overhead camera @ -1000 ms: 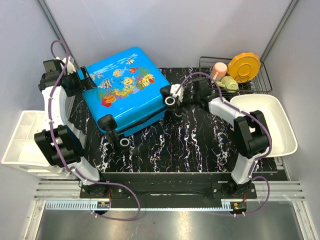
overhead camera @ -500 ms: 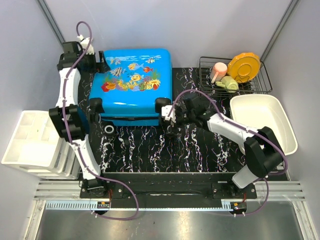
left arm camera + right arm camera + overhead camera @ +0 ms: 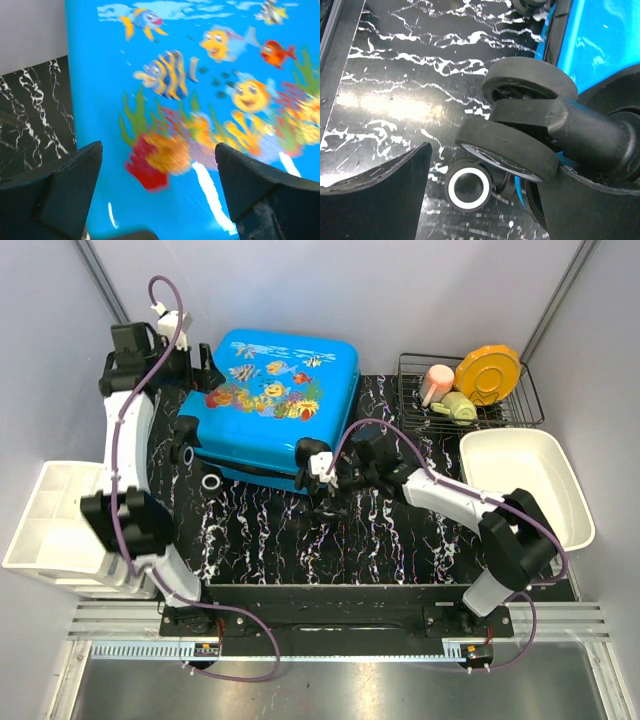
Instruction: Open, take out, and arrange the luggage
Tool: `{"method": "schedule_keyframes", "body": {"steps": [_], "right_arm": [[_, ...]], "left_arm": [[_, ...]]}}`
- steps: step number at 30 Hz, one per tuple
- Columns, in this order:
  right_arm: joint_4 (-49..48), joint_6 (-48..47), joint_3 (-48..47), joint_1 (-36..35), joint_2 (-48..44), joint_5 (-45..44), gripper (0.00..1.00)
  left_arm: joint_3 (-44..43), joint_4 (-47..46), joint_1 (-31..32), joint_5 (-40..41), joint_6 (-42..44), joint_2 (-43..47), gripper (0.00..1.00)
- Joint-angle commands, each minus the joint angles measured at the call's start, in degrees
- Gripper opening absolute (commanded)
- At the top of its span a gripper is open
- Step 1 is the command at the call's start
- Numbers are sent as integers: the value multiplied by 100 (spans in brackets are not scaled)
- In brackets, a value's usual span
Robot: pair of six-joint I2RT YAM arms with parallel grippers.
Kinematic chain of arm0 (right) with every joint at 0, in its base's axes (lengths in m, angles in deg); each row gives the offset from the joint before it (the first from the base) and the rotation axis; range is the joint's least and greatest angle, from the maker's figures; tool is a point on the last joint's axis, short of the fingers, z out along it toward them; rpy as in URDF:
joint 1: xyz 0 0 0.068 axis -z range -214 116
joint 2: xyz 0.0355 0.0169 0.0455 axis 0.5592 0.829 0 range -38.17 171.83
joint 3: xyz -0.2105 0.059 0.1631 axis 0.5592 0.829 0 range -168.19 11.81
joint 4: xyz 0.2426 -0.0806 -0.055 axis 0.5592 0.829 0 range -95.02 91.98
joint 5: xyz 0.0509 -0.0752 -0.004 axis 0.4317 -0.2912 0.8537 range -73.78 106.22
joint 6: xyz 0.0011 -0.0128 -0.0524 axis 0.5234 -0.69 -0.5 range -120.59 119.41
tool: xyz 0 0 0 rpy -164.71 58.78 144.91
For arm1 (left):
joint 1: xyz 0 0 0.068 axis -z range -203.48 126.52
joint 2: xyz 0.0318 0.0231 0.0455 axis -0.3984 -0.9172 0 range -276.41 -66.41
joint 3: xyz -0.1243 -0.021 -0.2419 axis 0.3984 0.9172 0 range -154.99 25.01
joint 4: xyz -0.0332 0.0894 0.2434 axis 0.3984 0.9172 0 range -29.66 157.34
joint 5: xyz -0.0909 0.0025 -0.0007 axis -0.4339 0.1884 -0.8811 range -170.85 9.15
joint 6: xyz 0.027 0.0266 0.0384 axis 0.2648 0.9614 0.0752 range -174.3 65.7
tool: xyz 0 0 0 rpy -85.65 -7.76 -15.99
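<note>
Suitcases: one large, glossy, bright blue hard-shell suitcase with a cartoon fish print. It lies flat on the bench with the printed shell up.
Bench: one black top with white marble veins.
Arms: two, one at each side of the suitcase.
White bins: two. A compartmented white plastic organiser sits well off to the outer side of the left fingers. A plain white plastic tub lies behind the right arm, well away from its fingers.
Wire rack: one black wire dish rack, far from both pairs of fingers. It holds one pink cup, one orange plate and one pale green item.
Wheels near the right fingers: one black twin-disc castor. A second wheel with a white hub shows just below it. How many more there are cannot be told.
Left arm pose: it rises along the bench's left edge, with the wrist turned in at the suitcase's far left corner.
Left fingers: spread wide and holding nothing. The fish-print shell fills the gap ahead of them.
Right arm pose: the elbow is raised at the right and the forearm stretches low across the bench to the suitcase's near right corner.
Right fingers: spread wide. The twin castor sits between them and bare bench shows beside one finger. They grip nothing.
</note>
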Motion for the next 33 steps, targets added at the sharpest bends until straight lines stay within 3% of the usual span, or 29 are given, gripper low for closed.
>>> {"method": "schedule_keyframes", "body": {"steps": [1, 8, 10, 19, 26, 29, 33], "right_arm": [[-1707, 582, -551, -412, 383, 446, 89], [-2297, 1250, -1018, -940, 797, 87, 87], [-2271, 1654, -904, -931, 587, -507, 83], [-2191, 2807, 1064, -97, -1215, -1855, 73], [-2121, 3053, 575, 422, -391, -1445, 69], [-1509, 2861, 153, 536, -83, -1040, 73], [-1181, 2413, -112, 528, 102, -1232, 77]], "left_arm": [[1169, -327, 12, -536, 131, 1591, 99], [2717, -63, 3, -722, 299, 2717, 98], [3042, -46, 3, -783, 281, 3016, 98], [3491, -230, 12, -941, -62, 3465, 97], [3509, 68, 284, -1117, 375, 3552, 97], [3605, 306, 486, -882, 658, 3728, 96], [3895, 376, 768, -512, 791, 4036, 97]]}}
